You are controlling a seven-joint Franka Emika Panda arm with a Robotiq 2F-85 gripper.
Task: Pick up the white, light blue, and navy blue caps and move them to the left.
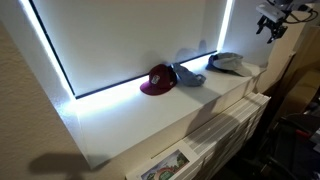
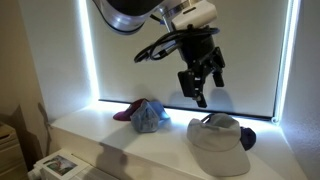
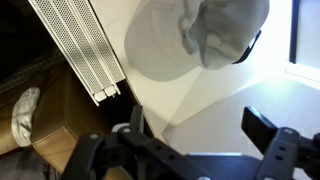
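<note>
progress looks 0/3, all left | pincer [image 2: 200, 85] wide open, empty, above white fabric cap [image 2: 215, 142] | navy blue fabric cap [image 2: 247, 138] against it | light blue fabric cap [image 2: 150, 120] on white counter [image 2: 95, 133]

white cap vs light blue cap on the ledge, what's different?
Colour: the white cap is pale, the light blue cap clearly blue. Neighbours: the light blue cap sits against a maroon cap; the white cap has a navy cap at its side. The white cap lies nearly under the open gripper; the light blue cap is off to one side. Both rest on the ledge, ungripped.
</note>
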